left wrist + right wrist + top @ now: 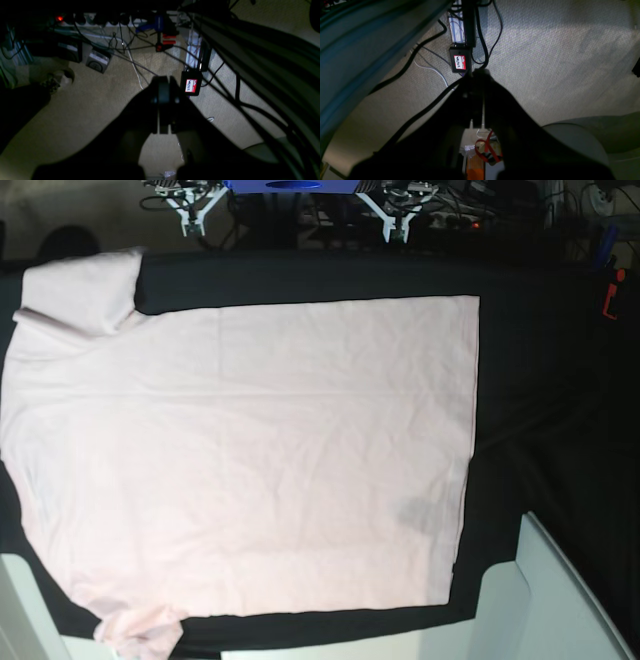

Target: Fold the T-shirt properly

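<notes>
Black cloth [540, 360] is covering the table, and the T-shirt [250, 460] is lying flat across it, plain pink side up, one sleeve reaching the upper left corner. We are parking both arms off the far edge above beige carpet [545, 62]; our left gripper [163, 82] and right gripper [480, 75] are both pinched closed, holding nothing.

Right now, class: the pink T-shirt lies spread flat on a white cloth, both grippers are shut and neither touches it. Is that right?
One detail is wrong. The cloth under the T-shirt is black, not white, as the base view shows. The rest stands: the shirt lies spread flat, and the left gripper and right gripper are shut, away from it.
</notes>
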Robot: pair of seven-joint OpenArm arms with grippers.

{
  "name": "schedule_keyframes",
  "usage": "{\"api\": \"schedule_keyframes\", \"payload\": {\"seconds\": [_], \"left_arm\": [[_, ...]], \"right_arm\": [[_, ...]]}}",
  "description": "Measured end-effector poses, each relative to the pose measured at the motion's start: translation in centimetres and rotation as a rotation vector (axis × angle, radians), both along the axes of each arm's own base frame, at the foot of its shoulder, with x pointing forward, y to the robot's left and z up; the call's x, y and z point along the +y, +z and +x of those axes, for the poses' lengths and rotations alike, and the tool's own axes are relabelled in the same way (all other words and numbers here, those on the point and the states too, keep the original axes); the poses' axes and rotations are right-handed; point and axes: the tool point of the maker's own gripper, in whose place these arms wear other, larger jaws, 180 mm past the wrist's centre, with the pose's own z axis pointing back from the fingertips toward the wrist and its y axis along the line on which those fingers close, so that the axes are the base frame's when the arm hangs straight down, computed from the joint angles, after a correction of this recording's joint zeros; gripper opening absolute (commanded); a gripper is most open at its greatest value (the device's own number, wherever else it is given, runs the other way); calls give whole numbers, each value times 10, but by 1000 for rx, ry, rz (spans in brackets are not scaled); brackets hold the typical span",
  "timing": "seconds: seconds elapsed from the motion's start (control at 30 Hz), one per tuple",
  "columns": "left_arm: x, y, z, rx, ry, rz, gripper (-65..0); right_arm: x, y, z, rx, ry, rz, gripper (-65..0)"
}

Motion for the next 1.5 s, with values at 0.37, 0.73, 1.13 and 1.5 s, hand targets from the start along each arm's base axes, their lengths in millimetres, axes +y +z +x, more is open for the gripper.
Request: {"api": "schedule_keyframes", "payload": {"seconds": [0.37, 0.73, 1.13, 1.5], "left_arm": [[20, 1, -5, 7, -5, 31, -650], [22, 1, -17, 23, -7, 34, -650], [22, 1, -16, 20, -6, 34, -650], [23, 1, -16, 20, 2, 34, -422]], "right_arm": [[-5, 0, 6, -35, -1, -9, -650], [-5, 1, -10, -10, -1, -9, -650], [-5, 1, -14, -3, -1, -9, -650], [-5, 1, -15, -1, -1, -9, -601]]}}
